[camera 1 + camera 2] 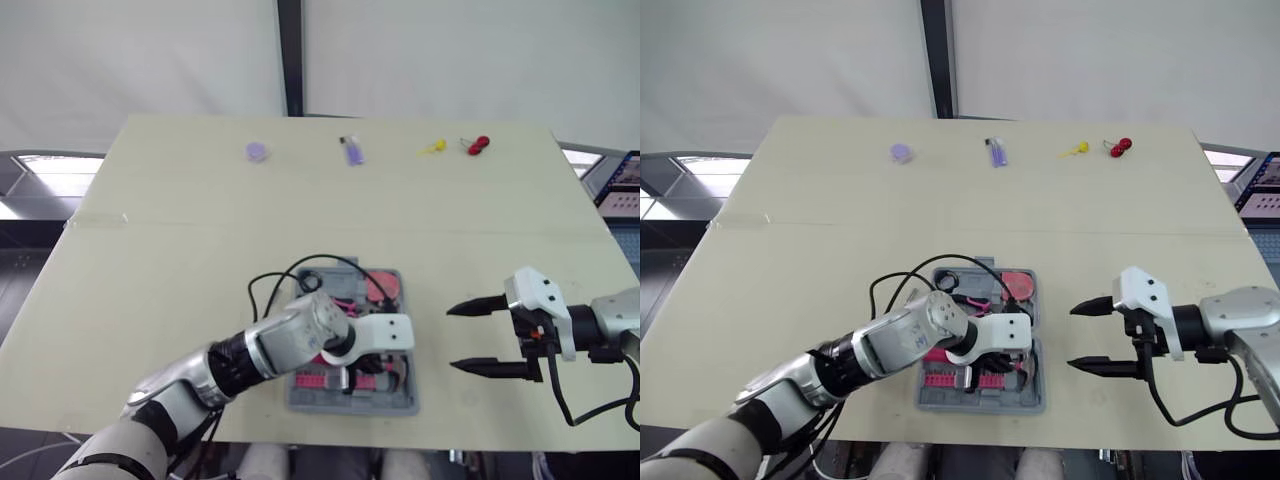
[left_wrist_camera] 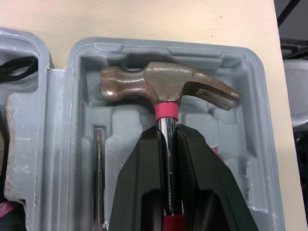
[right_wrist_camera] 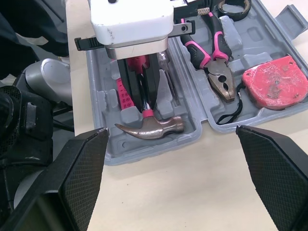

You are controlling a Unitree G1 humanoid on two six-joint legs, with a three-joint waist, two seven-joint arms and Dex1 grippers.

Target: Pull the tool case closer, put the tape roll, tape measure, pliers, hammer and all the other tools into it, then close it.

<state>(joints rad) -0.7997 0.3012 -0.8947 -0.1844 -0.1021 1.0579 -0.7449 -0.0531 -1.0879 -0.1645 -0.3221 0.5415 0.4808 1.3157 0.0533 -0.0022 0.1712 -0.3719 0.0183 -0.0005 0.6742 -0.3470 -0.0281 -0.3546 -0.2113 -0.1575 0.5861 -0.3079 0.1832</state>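
The grey tool case (image 1: 405, 402) lies open near the table's front edge. My left gripper (image 2: 167, 139) reaches into its near half, shut on the chrome shaft of the hammer (image 2: 163, 85), whose head rests in its moulded slot. From the right wrist view I see the hammer (image 3: 151, 127), the pink-handled pliers (image 3: 214, 57), the red tape measure (image 3: 274, 82) and part of a black tape roll (image 3: 233, 6) lying in the case. My right gripper (image 1: 485, 337) hovers open over the table just right of the case, with nothing between its fingers.
Small items lie along the far edge: a purple disc (image 1: 258, 150), a purple object (image 1: 352, 152), a yellow piece (image 1: 432, 148) and a red one (image 1: 479, 145). A black cable (image 1: 300, 272) loops beside the case's far left corner.
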